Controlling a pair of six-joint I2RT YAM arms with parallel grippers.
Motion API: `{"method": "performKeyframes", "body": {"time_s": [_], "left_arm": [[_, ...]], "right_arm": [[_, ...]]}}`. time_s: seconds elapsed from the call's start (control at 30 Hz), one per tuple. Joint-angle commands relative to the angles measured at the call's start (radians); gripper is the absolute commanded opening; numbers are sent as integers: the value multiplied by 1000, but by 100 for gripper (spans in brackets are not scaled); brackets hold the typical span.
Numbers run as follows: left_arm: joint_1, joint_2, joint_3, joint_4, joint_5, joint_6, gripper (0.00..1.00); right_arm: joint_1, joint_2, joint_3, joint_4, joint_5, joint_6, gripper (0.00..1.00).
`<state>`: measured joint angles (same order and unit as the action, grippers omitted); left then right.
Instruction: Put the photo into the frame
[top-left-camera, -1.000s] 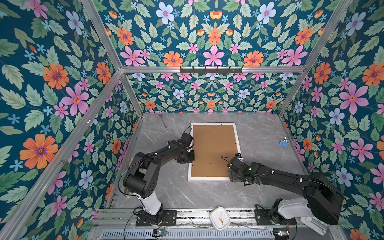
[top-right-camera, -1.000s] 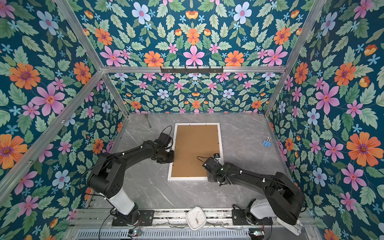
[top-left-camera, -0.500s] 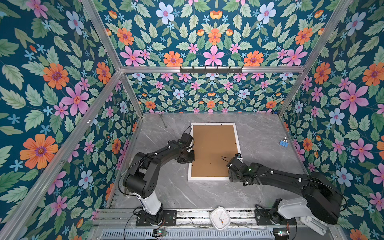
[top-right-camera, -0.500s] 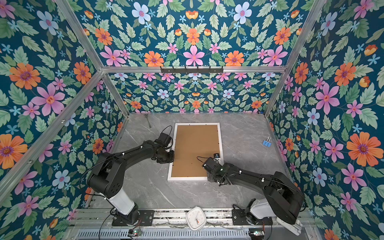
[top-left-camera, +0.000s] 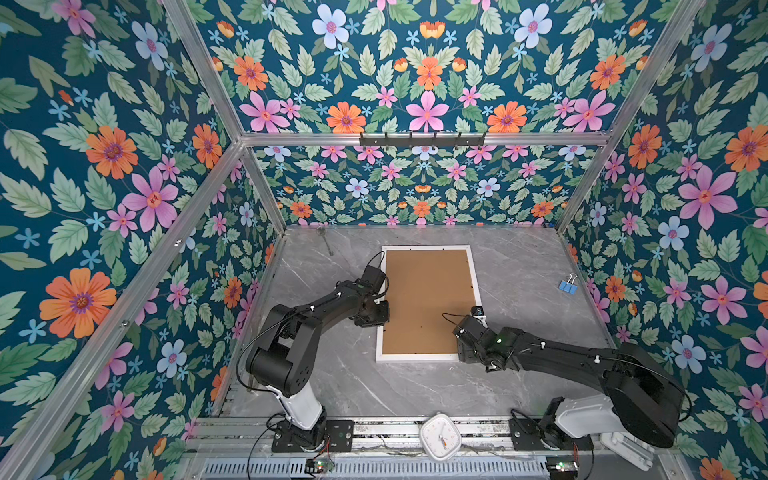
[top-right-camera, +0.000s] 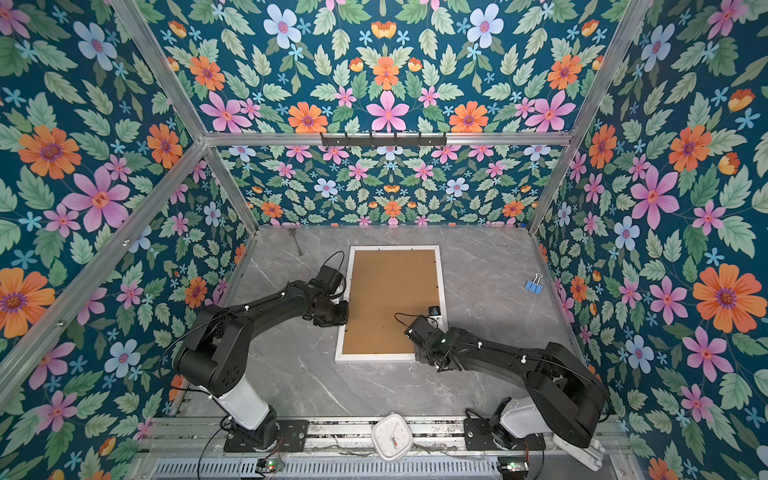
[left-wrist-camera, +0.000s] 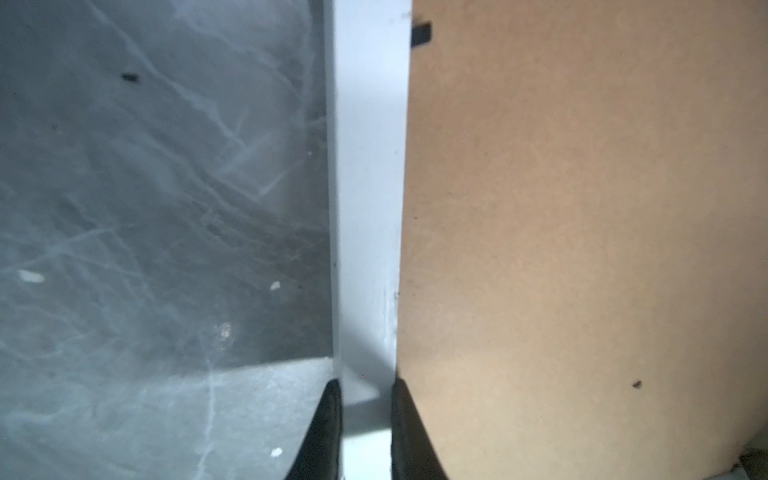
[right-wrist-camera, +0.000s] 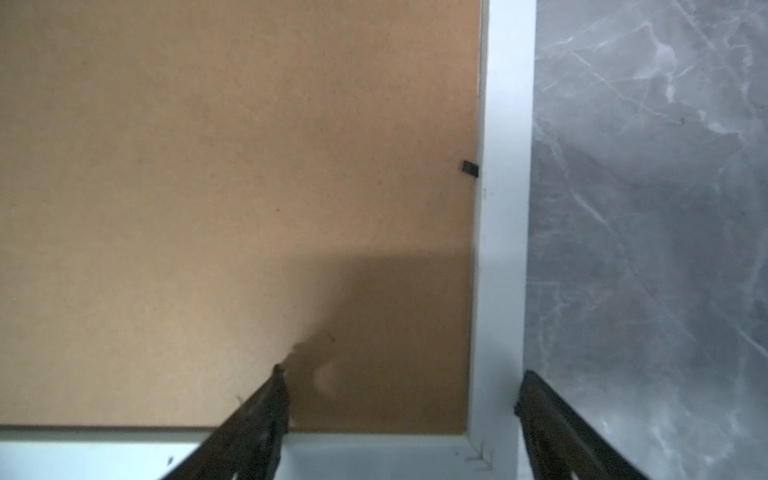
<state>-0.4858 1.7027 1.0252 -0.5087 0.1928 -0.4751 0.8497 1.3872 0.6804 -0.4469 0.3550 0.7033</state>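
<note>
Grey marbled table (top-left-camera: 519, 266) fills the floor of a booth papered with flowers. Nearest, a small white clock (top-left-camera: 440, 436) lies just in front of the table's near edge. Beyond it the white frame (top-left-camera: 415, 357) lies flat, back upward, with a brown backing board (top-left-camera: 428, 299) seated inside its border.

The right gripper (right-wrist-camera: 403, 372) hangs over the frame's near right corner. Its jaws are wide apart, one finger above the board and one outside the border, and it holds nothing. Further along, the left gripper (left-wrist-camera: 365, 386) is clamped on the frame's left border, a finger against each side. A small black tab (right-wrist-camera: 469, 168) shows at the board's edge.

No photo is in view. It may lie under the board, but that cannot be told. If it does, the loading looks done, and what is left is pressing the tabs down and letting go.

Farther off, a blue binder clip (top-left-camera: 567, 286) sits well apart to the right, and a black hook bar (top-left-camera: 422, 140) hangs on the back wall.
</note>
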Motion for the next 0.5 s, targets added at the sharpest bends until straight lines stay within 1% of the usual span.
{"method": "performKeyframes", "body": {"time_s": [0.0, 0.37, 0.47], "left_arm": [[-5, 16, -10, -17, 14, -8, 12], [-4, 21, -7, -21, 12, -3, 12], [-4, 20, -8, -20, 10, -4, 12]], "right_arm": [[0, 8, -3, -54, 17, 4, 85], [-3, -87, 58, -129, 3, -19, 86], [-33, -112, 78, -157, -36, -25, 85]]}}
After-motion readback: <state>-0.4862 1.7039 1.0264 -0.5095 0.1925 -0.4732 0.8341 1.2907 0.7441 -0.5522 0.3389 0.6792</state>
